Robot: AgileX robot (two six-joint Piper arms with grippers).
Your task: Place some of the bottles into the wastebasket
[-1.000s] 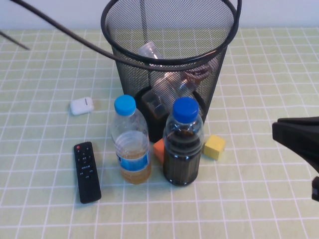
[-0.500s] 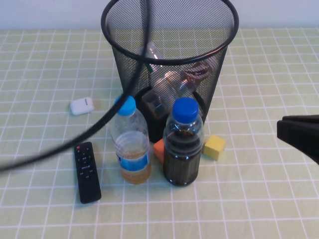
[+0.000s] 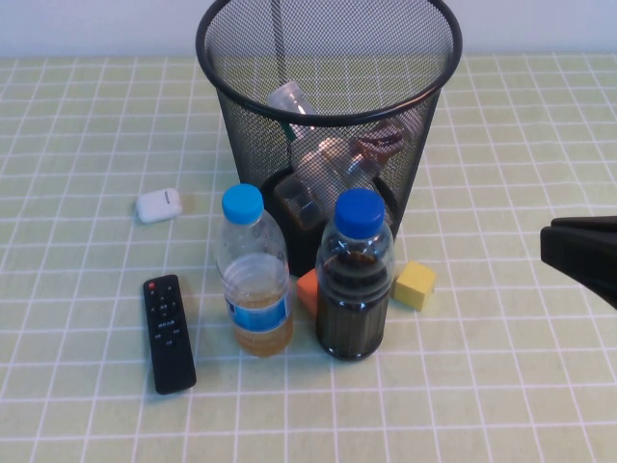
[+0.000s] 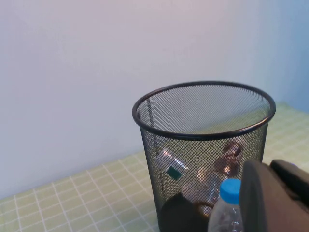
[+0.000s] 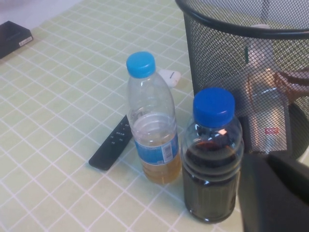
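Mesh wastebasket (image 3: 328, 145) half hides two bottles; left gripper (image 4: 270, 203) and right gripper (image 3: 583, 256), cropped, fingers closed empty.

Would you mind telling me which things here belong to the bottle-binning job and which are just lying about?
Job:
wastebasket, with two bottles already inside
light-blue-capped bottle, standing
dark-blue-capped bottle, standing
left gripper, shut, near the wastebasket
right gripper, shut, at the table's right

Lying about:
remote control
white earbud case
orange block
yellow block
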